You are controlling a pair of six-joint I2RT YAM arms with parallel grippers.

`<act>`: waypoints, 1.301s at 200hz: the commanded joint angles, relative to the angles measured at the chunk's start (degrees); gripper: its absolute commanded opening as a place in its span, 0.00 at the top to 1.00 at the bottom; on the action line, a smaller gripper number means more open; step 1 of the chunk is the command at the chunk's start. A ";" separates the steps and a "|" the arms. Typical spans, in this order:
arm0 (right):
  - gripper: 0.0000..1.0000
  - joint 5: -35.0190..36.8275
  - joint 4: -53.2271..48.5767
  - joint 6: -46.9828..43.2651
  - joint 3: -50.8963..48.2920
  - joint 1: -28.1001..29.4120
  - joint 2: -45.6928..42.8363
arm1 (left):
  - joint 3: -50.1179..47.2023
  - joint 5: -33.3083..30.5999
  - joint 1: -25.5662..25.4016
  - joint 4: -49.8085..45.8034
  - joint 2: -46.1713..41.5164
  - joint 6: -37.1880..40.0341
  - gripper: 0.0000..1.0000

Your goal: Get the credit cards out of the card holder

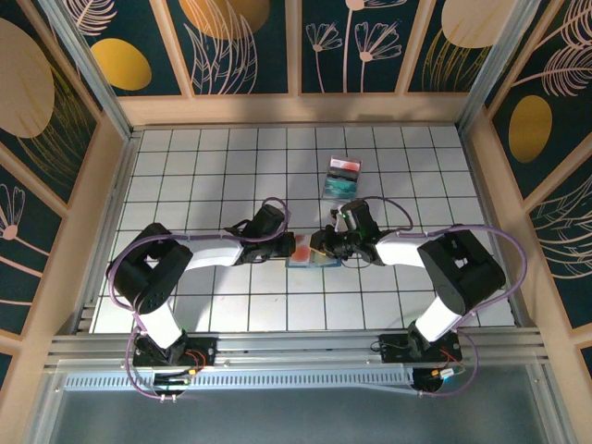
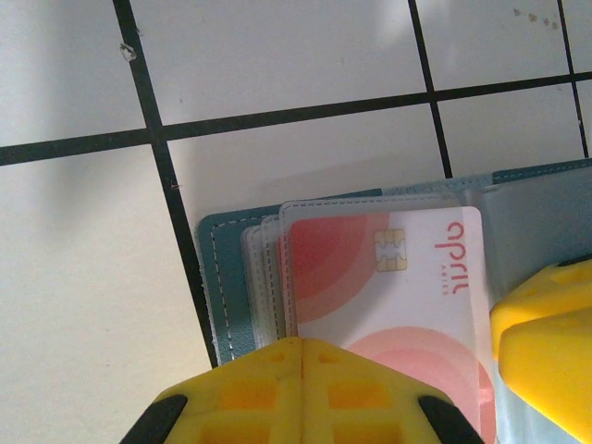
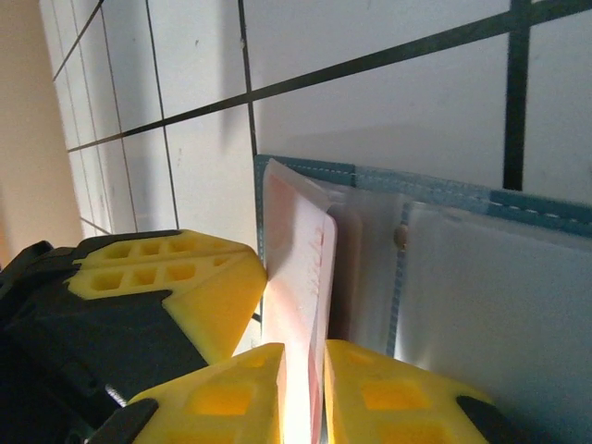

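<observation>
The card holder (image 1: 317, 263) lies open on the white desk (image 1: 222, 166), about in the middle. It sits between the tips of the two arms. The left arm (image 1: 213, 250) reaches in from the left and the right arm (image 1: 407, 250) reaches in from the right.

The left wrist camera shows the blue card holder (image 2: 227, 277) flat on the desk, with clear pockets on top. A red and white credit card (image 2: 388, 287) with a small gold chip sits in the front pocket. The left jaws are pressed tight together at the near edge of the card holder. I cannot tell if they pinch anything.

The right wrist camera shows the credit card (image 3: 301, 268) standing up on its thin edge. The right jaws are narrow but not yet closed on this card, which stands between the two yellow fingers (image 3: 398, 398). The card is still partly in the card holder (image 3: 444, 185).

A clear tray (image 1: 342, 176) with red and green things inside lies a bit farther back on the desk, near the card holder but not touching it.
</observation>
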 commanded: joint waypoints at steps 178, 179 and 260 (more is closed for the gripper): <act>0.78 -5.47 17.36 5.75 -2.21 1.07 3.12 | -1.63 0.76 -0.05 -2.68 0.26 -2.62 0.92; 0.78 -5.47 17.38 5.74 -2.21 1.10 3.01 | -1.67 0.75 -0.02 -2.68 0.25 -2.63 0.92; 0.81 -6.88 21.34 7.18 -2.74 1.81 5.87 | -0.96 1.45 -0.06 -1.56 0.30 -3.01 0.93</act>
